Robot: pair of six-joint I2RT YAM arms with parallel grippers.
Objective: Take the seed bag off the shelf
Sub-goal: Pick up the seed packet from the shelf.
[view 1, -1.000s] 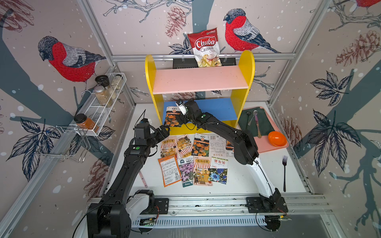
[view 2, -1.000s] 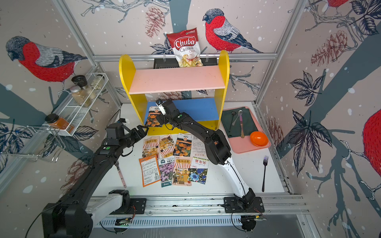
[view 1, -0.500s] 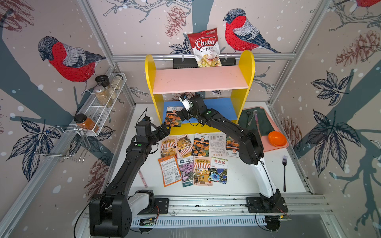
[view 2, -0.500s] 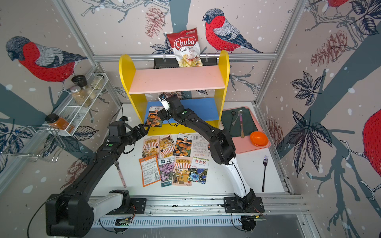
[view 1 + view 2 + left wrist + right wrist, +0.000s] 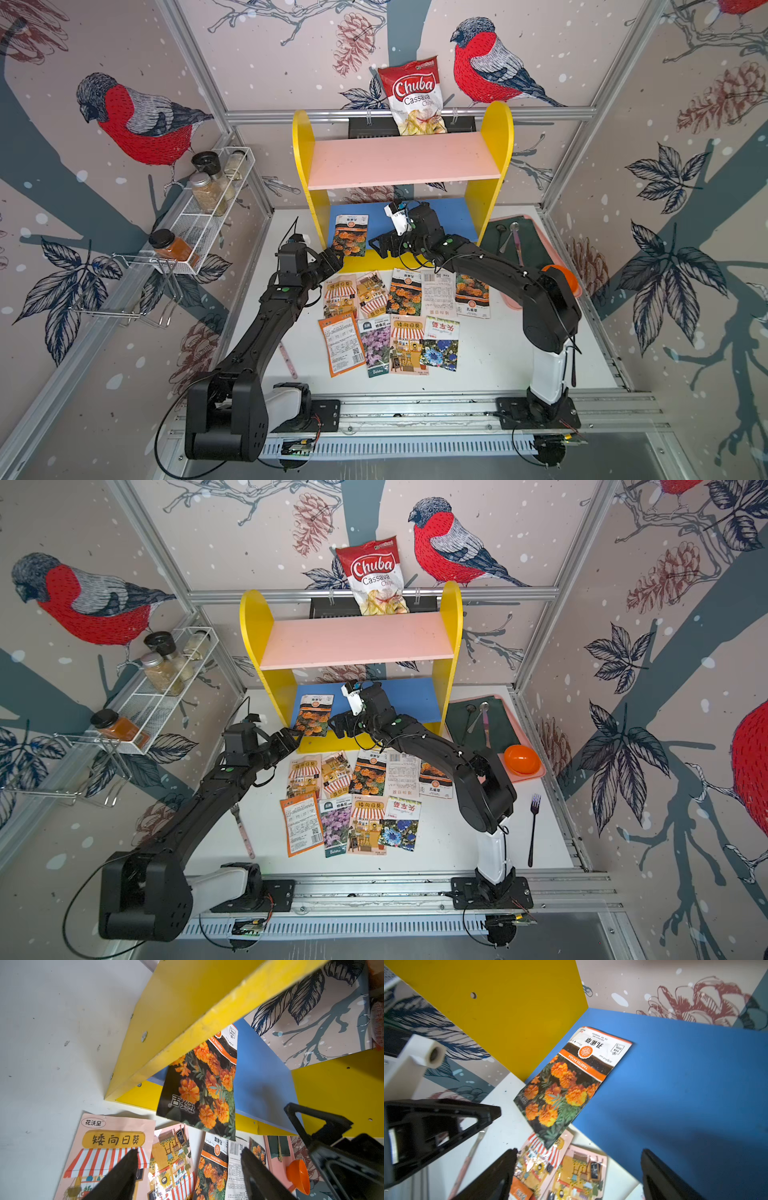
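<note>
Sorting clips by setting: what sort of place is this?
Probably a staged robot test cell, not a home: an aluminium frame holding bird wallpaper, a robot mounting rail, and a toy-coloured shelf.

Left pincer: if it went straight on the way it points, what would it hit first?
Probably the marigold seed bag overhanging the edge of the blue board, straight ahead of the open left pincer; depth is unclear.

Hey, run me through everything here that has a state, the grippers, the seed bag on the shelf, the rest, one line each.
Left gripper: open, nothing between its fingers.
Right gripper: open, holding nothing.
Seed bag: on the blue lower board of the shelf, flower end overhanging the front edge, ungripped.
Loose seed packets: flat on the table, two rows.
Spice jars: capped, in the wire rack.
Chips bag: upright behind the shelf.
</note>
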